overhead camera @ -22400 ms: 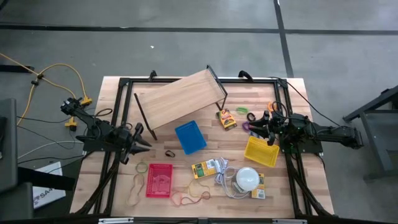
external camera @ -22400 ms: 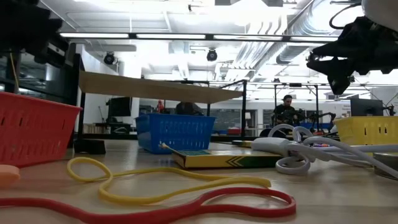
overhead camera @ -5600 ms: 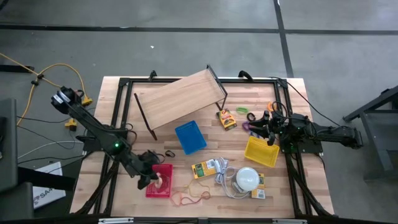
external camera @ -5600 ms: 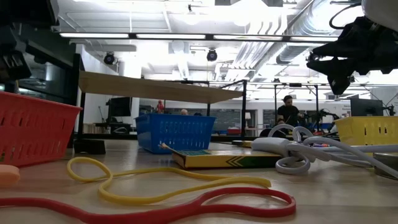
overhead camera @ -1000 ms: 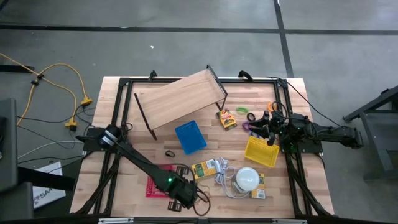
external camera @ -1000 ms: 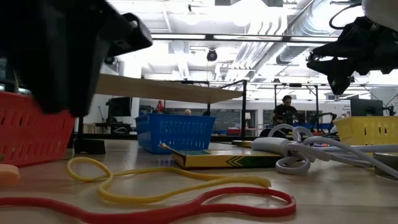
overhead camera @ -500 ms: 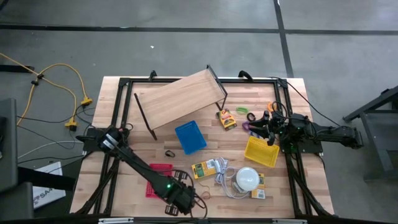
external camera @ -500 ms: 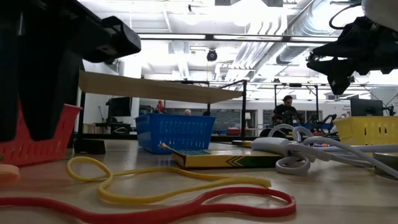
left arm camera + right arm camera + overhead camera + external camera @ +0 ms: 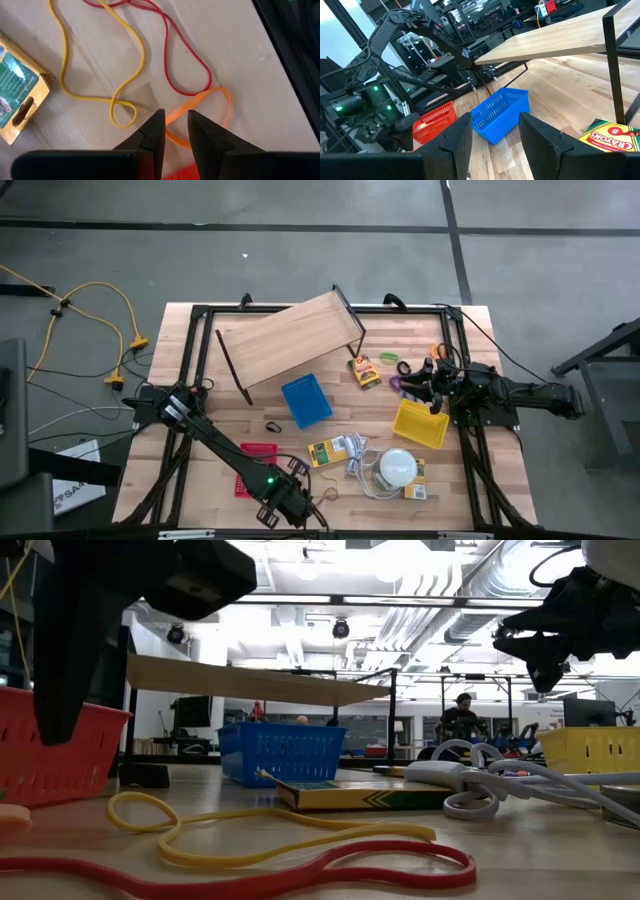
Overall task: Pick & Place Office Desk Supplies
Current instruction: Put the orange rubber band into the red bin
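Wooden desk (image 9: 470,490), bands near its front edge. Left gripper (image 9: 175,131) hung over the orange band (image 9: 200,105), fingers slightly apart, nothing held. Might snag the red band (image 9: 185,60) too: loops overlap. Right gripper (image 9: 492,135) parked open near the right edge.

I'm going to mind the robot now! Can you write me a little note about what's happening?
Left gripper: low at the table's front edge, slightly open astride the orange rubber band, not gripping it.
Right gripper: open, empty, waiting above the yellow basket.
Yellow band and red band lie loose beside the orange one; crayon packets and small clips lie loose on the table.
Done: bands left of the red basket cleared away.
Left: grab the orange band, then likely put away everything else.
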You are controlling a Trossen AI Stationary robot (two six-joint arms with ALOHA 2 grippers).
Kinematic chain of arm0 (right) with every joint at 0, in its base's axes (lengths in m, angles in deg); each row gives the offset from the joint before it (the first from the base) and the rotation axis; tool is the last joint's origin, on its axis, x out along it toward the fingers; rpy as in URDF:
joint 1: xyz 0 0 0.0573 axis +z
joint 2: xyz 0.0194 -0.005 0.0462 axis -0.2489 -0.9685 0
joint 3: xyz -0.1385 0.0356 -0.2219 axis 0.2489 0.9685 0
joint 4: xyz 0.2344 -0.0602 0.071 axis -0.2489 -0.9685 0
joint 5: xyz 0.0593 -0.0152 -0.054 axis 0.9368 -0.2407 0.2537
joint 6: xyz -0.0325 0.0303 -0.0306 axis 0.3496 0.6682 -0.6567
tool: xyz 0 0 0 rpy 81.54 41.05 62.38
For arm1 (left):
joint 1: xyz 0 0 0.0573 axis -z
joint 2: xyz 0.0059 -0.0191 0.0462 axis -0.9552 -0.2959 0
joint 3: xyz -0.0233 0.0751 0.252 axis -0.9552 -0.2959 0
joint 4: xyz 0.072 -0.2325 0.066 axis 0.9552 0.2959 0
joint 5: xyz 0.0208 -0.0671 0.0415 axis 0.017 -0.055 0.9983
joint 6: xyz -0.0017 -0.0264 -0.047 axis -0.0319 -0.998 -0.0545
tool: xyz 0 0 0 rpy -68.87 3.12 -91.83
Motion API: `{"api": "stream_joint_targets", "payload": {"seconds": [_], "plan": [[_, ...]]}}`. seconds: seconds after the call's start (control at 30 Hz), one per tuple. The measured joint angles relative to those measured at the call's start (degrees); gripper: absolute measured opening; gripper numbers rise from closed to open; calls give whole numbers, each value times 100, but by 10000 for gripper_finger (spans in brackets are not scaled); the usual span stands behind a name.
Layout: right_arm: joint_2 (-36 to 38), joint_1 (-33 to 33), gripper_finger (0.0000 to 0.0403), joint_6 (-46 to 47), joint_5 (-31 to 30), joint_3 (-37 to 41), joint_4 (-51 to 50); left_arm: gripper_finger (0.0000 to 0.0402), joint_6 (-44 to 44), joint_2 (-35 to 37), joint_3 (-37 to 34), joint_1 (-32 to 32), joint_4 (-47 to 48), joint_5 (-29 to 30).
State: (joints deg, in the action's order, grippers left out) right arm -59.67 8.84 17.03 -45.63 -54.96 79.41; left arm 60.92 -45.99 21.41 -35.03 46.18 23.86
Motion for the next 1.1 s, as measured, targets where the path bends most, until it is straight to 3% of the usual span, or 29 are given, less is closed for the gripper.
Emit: {"api": "stream_joint_targets", "payload": {"seconds": [0.63, 1.1], "plan": [[0, 0, 150, 0, 0, 0, 0, 76, -31, -17, 0, 258, -18, 476], [-4, 0, 150, 0, 2, 0, 8, 76, -18, -317, 48, 224, -33, 383]]}}
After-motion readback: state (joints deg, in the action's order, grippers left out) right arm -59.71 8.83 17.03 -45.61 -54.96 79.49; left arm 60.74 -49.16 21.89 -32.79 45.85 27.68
